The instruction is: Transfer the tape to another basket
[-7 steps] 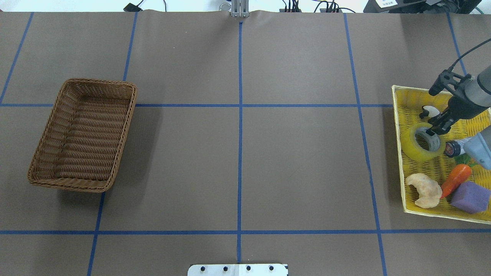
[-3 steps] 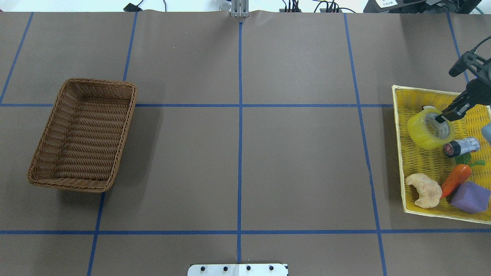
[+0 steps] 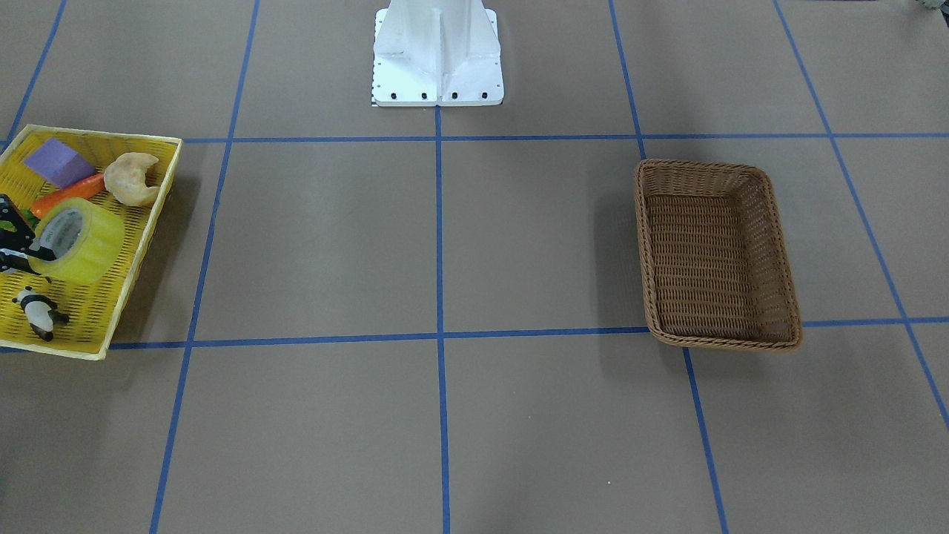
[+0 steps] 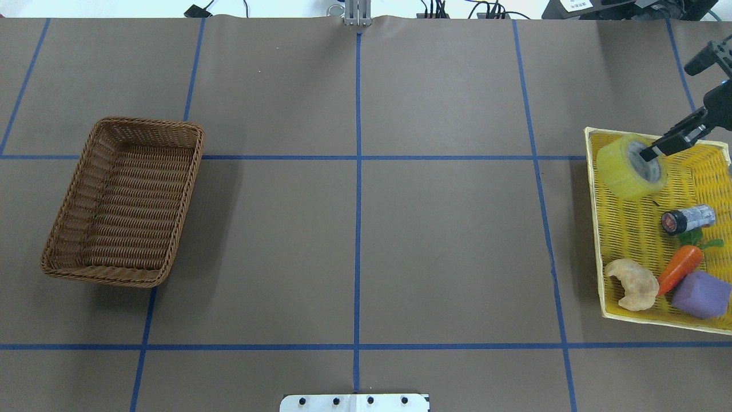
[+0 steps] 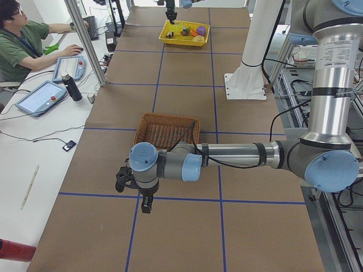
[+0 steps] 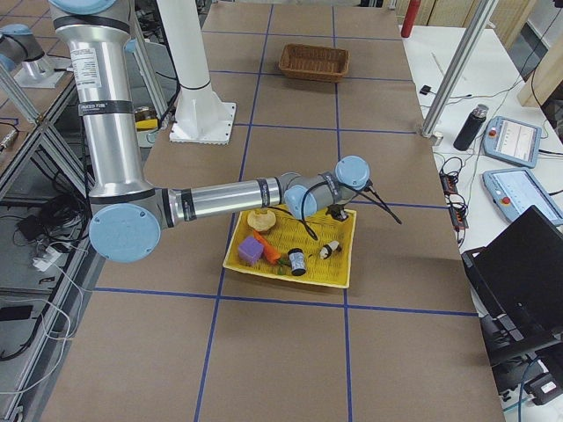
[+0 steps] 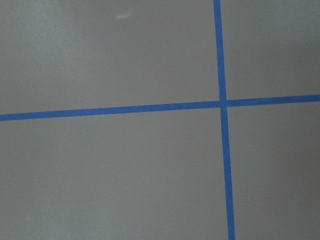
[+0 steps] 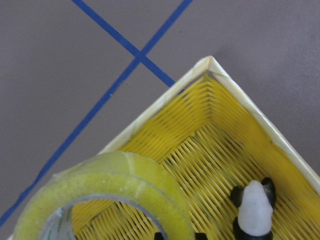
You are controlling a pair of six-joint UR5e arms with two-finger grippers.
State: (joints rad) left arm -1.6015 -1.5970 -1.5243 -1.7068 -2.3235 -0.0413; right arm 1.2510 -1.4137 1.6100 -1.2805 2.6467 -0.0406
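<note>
Right end effector (image 4: 652,153) is clamped on the tape (image 4: 629,166), one finger inside the core. The roll appears lifted over the yellow tray (image 4: 629,246) at 3 o'clock on the surface. Pickup judged done. Transfer to the basket (image 4: 151,121) at 9 o'clock is outstanding. Left end effector (image 5: 146,205): opening cannot be told.

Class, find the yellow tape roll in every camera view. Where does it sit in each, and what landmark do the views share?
Front-facing: tape far left, over the yellow mesh tray.
Overhead: tape at right edge, tray's far corner.
Exterior left: too small to tell.
Exterior right: cannot make it out.
Left wrist: not in it.
Right wrist: tape bottom left.
Shared landmark: the tray.
</note>
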